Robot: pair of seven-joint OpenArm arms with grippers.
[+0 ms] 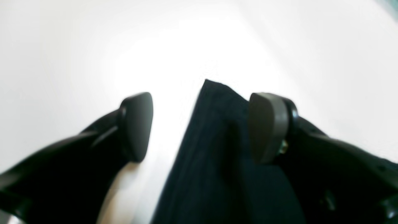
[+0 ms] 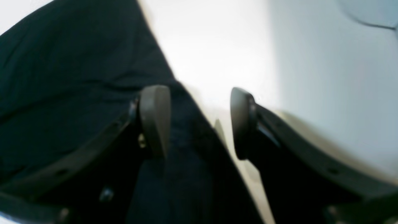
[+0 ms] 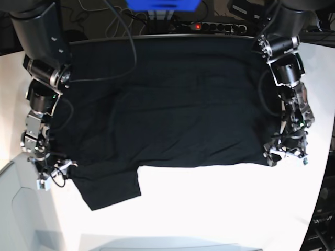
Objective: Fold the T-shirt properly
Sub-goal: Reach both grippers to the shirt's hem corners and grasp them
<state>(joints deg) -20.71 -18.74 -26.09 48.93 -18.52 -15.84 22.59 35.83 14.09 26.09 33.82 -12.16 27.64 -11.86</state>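
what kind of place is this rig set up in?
Probably a robotics lab bench, not a home: a plain white table carries a black T-shirt spread between two arms, with a power strip and loose cables along the far edge.

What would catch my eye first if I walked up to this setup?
A big black T-shirt spread flat over most of a white table, one sleeve sticking out at the near left. Two robot arms flank it: the left gripper and right gripper sit open at opposite near corners of the cloth.
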